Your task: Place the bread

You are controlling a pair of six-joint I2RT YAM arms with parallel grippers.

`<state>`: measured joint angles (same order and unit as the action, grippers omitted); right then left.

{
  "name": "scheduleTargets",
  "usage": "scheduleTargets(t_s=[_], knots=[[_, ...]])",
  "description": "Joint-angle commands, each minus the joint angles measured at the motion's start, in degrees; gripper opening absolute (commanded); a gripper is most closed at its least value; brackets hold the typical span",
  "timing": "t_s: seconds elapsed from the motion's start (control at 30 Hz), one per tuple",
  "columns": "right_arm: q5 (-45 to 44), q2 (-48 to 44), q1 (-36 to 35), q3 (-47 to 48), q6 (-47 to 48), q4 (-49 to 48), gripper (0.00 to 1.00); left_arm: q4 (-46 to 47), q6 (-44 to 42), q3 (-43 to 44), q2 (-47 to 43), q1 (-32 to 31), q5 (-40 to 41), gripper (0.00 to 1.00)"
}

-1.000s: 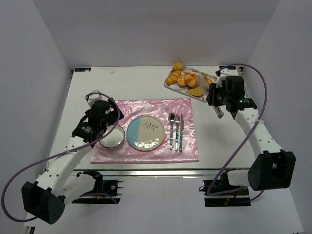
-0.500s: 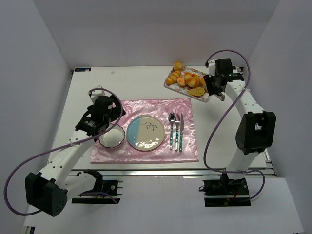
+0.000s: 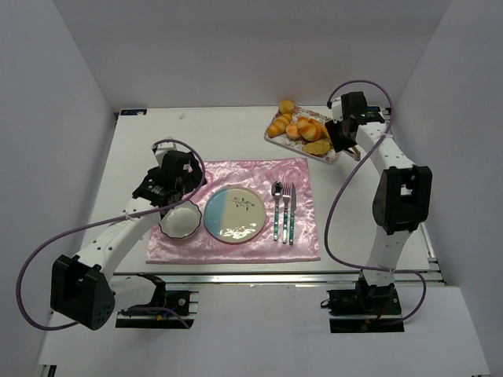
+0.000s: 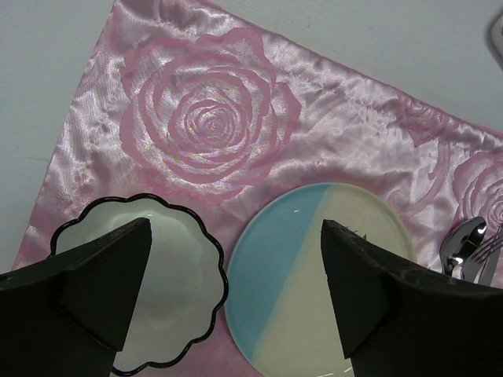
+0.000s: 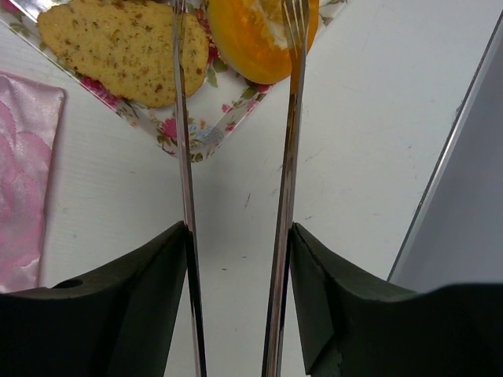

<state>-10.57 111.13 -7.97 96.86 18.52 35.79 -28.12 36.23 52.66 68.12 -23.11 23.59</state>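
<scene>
Over the tray (image 5: 198,140): right gripper (image 5: 238,236) pinching metal tongs (image 5: 182,157) — tips apart above bread slice (image 5: 118,47), roll (image 5: 251,39)
Over the placemat (image 4: 204,126): left gripper (image 4: 236,228) spread wide above bowl (image 4: 177,290), plate (image 4: 314,259)

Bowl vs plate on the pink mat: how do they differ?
The bowl is white with a wavy black rim; the plate has a plain round edge and is half blue, half cream. The bowl is smaller and deeper; the plate is wider and flat. Both sit empty, side by side, on the pink mat.
</scene>
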Motion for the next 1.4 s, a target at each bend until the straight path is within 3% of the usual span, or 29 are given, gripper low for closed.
scheduleTargets(t_s=[0.0, 0.07, 0.37, 0.6, 0.7, 0.97, 1.13, 1.37], knots=[[-2.5, 0.7, 0.1, 2.8, 0.6, -2.4, 0.57, 1.1, -0.5, 2.4, -0.1, -0.1, 1.2, 0.98], [-4.0, 1.4, 0.1, 2.9, 0.6, -2.8, 0.55, 1.0, -0.4, 2.6, 0.1, -0.1, 1.5, 0.98], [-1.4, -1.2, 0.0, 3.0, 0.0, -3.7, 0.25, 0.6, -0.2, 2.6, -0.8, -0.1, 0.8, 0.98], [-1.0, -12.9, -1.7, -0.2, -3.3, -2.7, 0.18, 0.0, 0.4, 1.3, -4.3, -0.1, 0.0, 0.98], [-1.5, -21.4, -7.4, -7.5, -4.8, -6.5, 0.19, -0.7, 1.2, 0.6, -6.7, -0.1, -0.9, 0.98], [-3.3, -33.1, -34.2, -25.5, -13.2, -12.0, 0.20, -8.3, 7.2, -0.9, -14.4, -0.1, 3.8, 0.98], [-8.0, -29.8, -50.8, -29.8, -16.5, -13.5, 0.20, -10.9, 9.2, -2.8, -19.8, -0.1, 6.7, 0.98], [-11.1, -21.3, -60.1, -27.9, -21.4, -9.3, 0.26, -11.1, 9.0, -4.1, -21.9, -0.1, 5.6, 0.98]])
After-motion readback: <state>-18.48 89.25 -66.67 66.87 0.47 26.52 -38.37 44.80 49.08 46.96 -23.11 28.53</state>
